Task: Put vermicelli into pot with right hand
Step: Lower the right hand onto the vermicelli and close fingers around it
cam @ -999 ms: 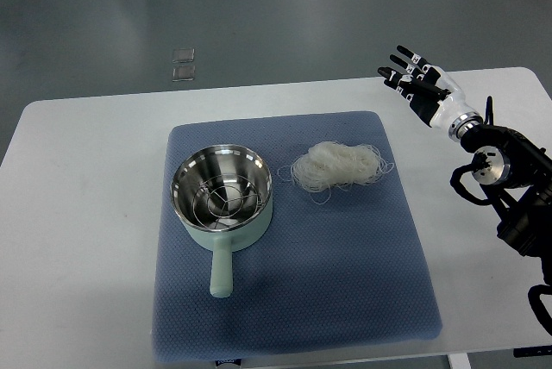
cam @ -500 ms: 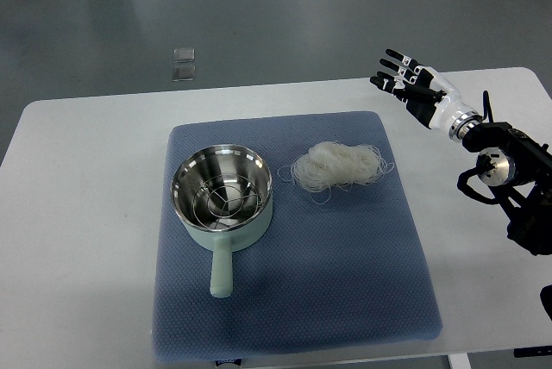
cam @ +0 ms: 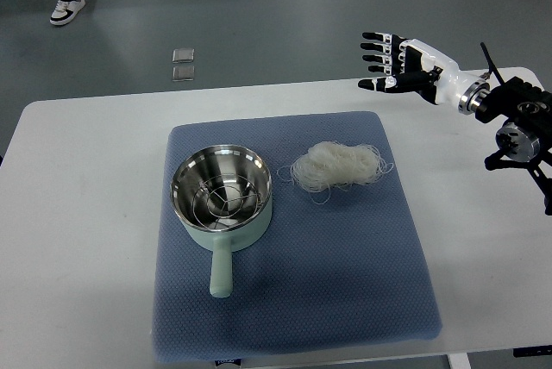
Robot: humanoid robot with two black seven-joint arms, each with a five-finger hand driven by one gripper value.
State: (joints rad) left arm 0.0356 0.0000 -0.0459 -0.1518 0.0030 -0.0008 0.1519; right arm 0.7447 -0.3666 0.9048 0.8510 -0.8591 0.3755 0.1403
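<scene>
Fingers (cam: 379, 50) spread, empty, right hand (cam: 398, 63) past desk's (cam: 86, 179) far edge; loose vermicelli (cam: 338, 166) could shed strands short of pot (cam: 222, 192).

A white rectangular table (cam: 86, 214) with rounded corners fills most of the view. On it lies a blue-grey quilted fabric mat (cam: 345, 274), squarish with rounded corners, reaching the table's near edge. Beyond the table is a grey smooth floor (cam: 285, 15), where two small square glassy tiles (cam: 183, 64) sit one just behind the other. At the top left stands a person's dark trouser leg and white shoe (cam: 65, 9).
</scene>
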